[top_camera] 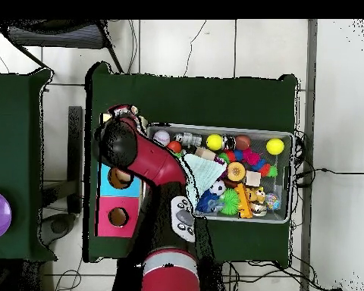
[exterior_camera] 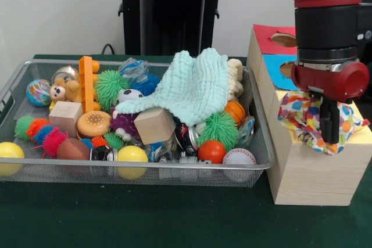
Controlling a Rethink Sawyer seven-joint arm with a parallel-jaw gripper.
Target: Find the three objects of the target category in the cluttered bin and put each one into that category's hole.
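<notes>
My gripper point(exterior_camera: 329, 136) stands over the yellow top point(exterior_camera: 364, 136) of the pale wooden box point(exterior_camera: 314, 172). It is shut on a white cloth with multicoloured polka dots point(exterior_camera: 297, 114). The cloth is bunched around the fingers and spread over the yellow top, hiding the round hole. The silver wire mesh bin point(exterior_camera: 70, 165) lies to the left, full of toys. No other polka-dot cloth shows in it. In the overhead view the arm point(top_camera: 151, 163) covers the gripper and the yellow top; the bin point(top_camera: 291, 178) lies to the right.
A mint green waffle-knit cloth point(exterior_camera: 192, 88) drapes over toys in the bin's middle. Balls, wooden cubes point(exterior_camera: 154, 125) and spiky toys fill the rest. Behind the yellow top lie the blue-topped cut-out point(exterior_camera: 286, 69) and the red-topped cut-out point(exterior_camera: 283, 39). The table has a green cover.
</notes>
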